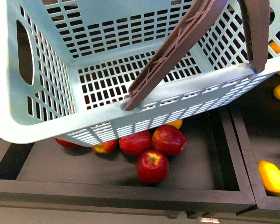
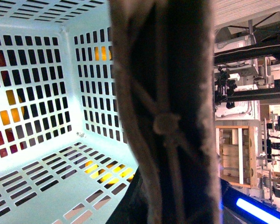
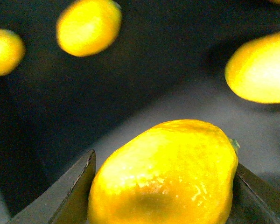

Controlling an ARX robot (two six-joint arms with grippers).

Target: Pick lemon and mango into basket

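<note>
yellow lemon [image 3: 168, 172] clamped lengthwise across the right end effector [image 3: 164, 186].

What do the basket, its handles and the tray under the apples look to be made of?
Basket: moulded plastic, pale turquoise, smooth with a slight sheen; the uniform slotted walls suggest it.
Handles: brown plastic by the look, matte, with moulded cross-ribbing.
Tray: dark and matte with a raised edge; whether it is wood or plastic cannot be told.

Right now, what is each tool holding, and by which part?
The right tool grips the bright yellow oval lemon across its sides; the left tool holds the basket by a brown handle.
</note>
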